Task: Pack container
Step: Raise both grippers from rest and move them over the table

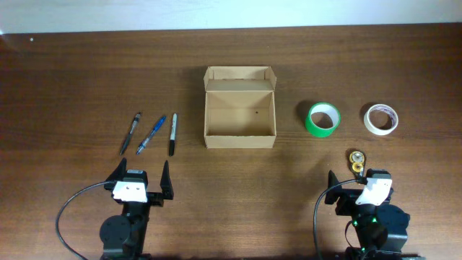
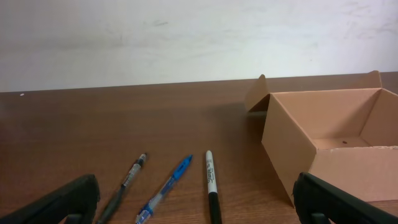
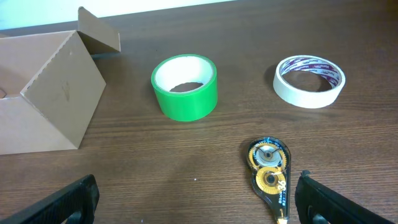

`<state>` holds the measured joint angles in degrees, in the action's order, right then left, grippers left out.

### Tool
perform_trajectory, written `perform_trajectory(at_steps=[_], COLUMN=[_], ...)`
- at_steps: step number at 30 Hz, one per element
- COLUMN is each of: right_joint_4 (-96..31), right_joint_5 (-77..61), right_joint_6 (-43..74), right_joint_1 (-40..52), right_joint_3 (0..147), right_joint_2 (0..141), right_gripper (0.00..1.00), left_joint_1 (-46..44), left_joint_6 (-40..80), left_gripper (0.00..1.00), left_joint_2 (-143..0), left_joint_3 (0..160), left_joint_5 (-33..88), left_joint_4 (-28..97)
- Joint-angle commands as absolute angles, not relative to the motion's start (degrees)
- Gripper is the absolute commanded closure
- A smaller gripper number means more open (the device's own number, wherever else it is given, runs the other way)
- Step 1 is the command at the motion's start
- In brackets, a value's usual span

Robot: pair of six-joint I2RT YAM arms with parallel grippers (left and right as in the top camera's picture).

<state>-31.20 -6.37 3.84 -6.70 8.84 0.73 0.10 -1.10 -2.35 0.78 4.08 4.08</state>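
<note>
Plain tan cardboard box [image 1: 240, 140], unmarked, one small dark speck inside. Dark brown wood-grain table [image 1: 72, 87], fine streaks all over. Bright green tape roll [image 3: 189, 104], white inner core. Cream-white tape roll [image 3: 309, 96], reddish print round inner core. And there, clear-cased correction tape dispenser [image 3: 268, 171]: yellow-gold wheels, black trim. Dark grey pen [image 2: 127, 182], silvery tip. Blue pen [image 2: 166, 186], part-clear barrel. Black marker [image 2: 211, 177], pale grey printed label

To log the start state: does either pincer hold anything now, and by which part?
Nothing is held. The left pincer and the right pincer are both open and empty.
</note>
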Motion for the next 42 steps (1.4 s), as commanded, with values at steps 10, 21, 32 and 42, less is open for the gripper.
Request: perform_trajectory(at_steps=[10, 21, 32, 42], right_joint_4=[-31.07, -27.70, -18.52, -40.62], right_joint_5=[-6.87, -14.79, -28.49, -19.05], right_joint_6=[3.49, 3.53, 16.80, 1.58], right_joint_1=[-6.44, -6.42, -6.39, -6.39], right_joint_3=[8.45, 8.43, 15.55, 55.22], right_joint_2=[0.19, 0.19, 4.54, 44.03], right_gripper=[0.01, 0.01, 0.01, 0.01], left_joint_1=[-0.12, -0.10, -0.05, -0.03], left_joint_6=[-1.80, -1.78, 0.60, -6.68], left_gripper=[0.01, 0.00, 0.00, 0.01], left_joint_2=[-1.74, -1.74, -6.11, -42.83], left_joint_3=[0.51, 0.51, 15.16, 49.91], left_joint_5=[3.68, 5.17, 3.27, -1.30], left_joint_4=[4.36, 3.73, 20.86, 42.78])
